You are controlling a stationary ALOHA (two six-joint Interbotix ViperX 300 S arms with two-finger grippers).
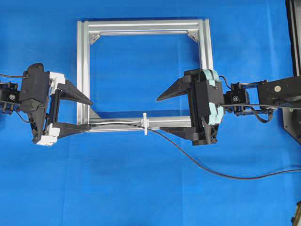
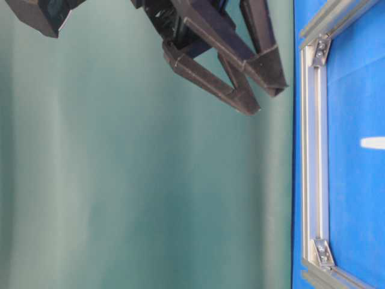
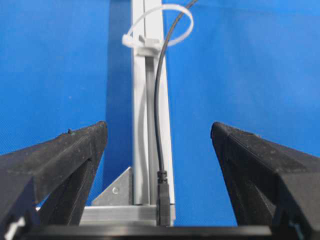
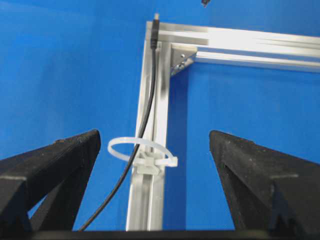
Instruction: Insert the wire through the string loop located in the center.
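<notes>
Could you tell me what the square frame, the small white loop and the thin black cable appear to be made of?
The silver square frame looks like extruded aluminium with a brushed matte sheen, slotted rails and bolted corner brackets. The small white upright loop seems to be glossy flexible plastic, resembling a cable tie. The thin black cable appears rubber- or plastic-sheathed, smooth, ending in a dark moulded plug.

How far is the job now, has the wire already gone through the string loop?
Done, it seems: the wire passes through the string loop, and its plug lies further along the aluminium frame. In hand: nothing. The left gripper and the right gripper are both open and empty, either side of the loop. Left: apparently nothing.
</notes>
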